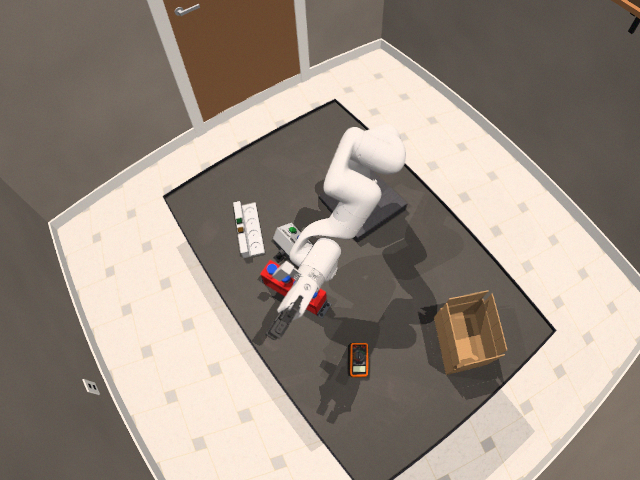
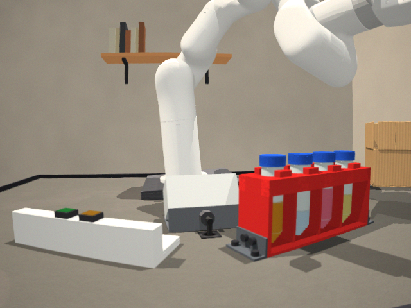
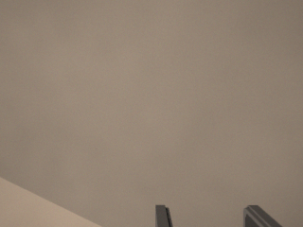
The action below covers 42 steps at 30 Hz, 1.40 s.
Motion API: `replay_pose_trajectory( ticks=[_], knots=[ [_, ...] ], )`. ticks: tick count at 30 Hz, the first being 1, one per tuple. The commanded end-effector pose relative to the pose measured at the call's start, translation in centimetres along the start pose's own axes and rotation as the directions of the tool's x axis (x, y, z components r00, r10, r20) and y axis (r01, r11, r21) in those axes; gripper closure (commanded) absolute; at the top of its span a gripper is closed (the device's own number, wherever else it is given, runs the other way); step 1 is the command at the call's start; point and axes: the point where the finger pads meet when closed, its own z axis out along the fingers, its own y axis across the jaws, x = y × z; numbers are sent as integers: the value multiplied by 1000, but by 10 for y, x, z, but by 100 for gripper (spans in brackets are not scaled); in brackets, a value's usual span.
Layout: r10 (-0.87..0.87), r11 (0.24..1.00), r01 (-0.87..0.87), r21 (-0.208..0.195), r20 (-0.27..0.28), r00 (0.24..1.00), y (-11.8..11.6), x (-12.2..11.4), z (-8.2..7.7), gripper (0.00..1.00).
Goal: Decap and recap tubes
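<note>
A red decapping rack (image 2: 304,205) holds four tubes, each with a blue cap on, such as the leftmost cap (image 2: 272,160) and the rightmost cap (image 2: 344,154) in the exterior view. The rack also shows in the overhead view (image 1: 292,286), partly under my arm. My gripper (image 1: 286,310) hangs above the rack's outer side. In the wrist view its fingers stand partly apart with nothing between them, facing a bare wall. The white cap tray (image 2: 89,231) has a green lamp (image 2: 66,211) and an amber lamp (image 2: 90,214); its nests (image 1: 251,224) are empty. The key housing (image 2: 200,199) shows its green key (image 1: 292,229); the blue key is hidden.
An orange multimeter (image 1: 358,359) lies on the dark mat in front of the rack. An open cardboard box (image 1: 470,330) stands at the right. The arm's base (image 1: 369,206) sits behind the key housing. A small toggle (image 2: 208,223) sticks out at the housing's front.
</note>
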Motion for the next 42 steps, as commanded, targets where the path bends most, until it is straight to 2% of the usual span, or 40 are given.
replay_pose_trajectory(
  ticks=[1,27,28,31,35,38,42],
  knots=[
    [1,1000,-1,4,-2,1000,-2,1,0,54],
    [1,1000,-1,4,-2,1000,-2,1,0,54],
    [-10,1000,10,6,10,1000,3,4,-5,54],
    [26,996,-26,-86,-4,1000,15,11,1,54],
    [27,996,-28,-90,-5,1000,23,16,7,54],
    [53,982,-54,-184,-6,999,37,22,8,54],
    [53,982,-53,-184,-6,999,49,28,9,54]
  ],
)
